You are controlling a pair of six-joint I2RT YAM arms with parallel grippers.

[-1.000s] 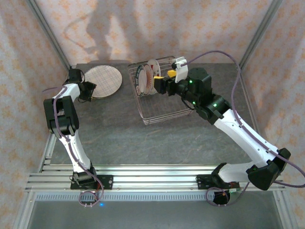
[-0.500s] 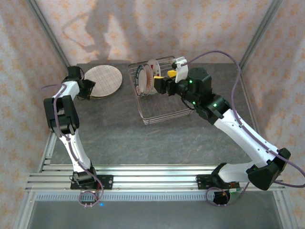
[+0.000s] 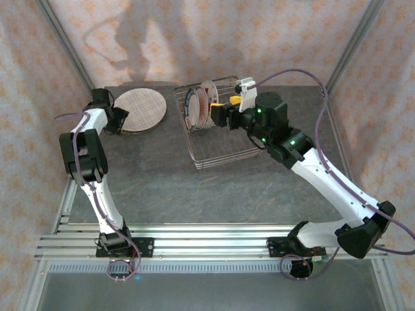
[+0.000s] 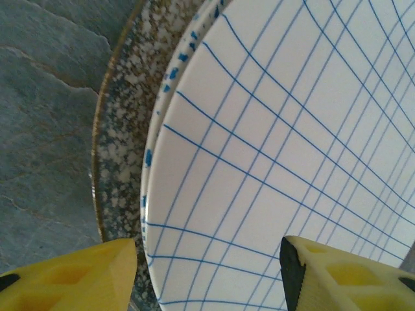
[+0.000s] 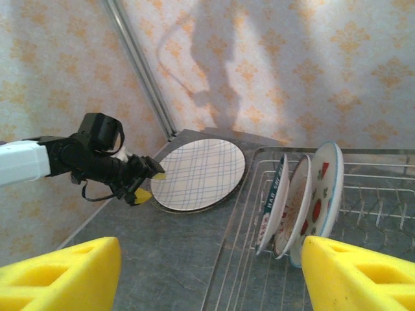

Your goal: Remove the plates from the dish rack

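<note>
At the far-left corner of the dark grey table (image 3: pixel 168 168): three plates lie stacked flat. A round beige plaid plate (image 3: pixel 141 109) is on top, a blue-flecked plate (image 4: pixel 170 78) is under it, and a grey speckled brown-rimmed plate (image 4: pixel 123 129) is at the bottom.
Left gripper (image 5: pixel 149 183): at the stack's left rim, yellow fingers parted, clamping nothing.
Silver wire dish rack (image 3: pixel 227 152): far centre of the table. At its left end stand a dark-rimmed plate (image 5: pixel 272 201), a multicolour-patterned plate (image 5: pixel 295 207) and a white red-fruit plate (image 5: pixel 322 188).
Right gripper (image 3: pixel 222 110): over the rack, just right of those plates, jaws wide and empty.

3 plates (image 3: pixel 200 107) in rack (image 3: pixel 227 153), stack (image 3: pixel 141 110) left
</note>
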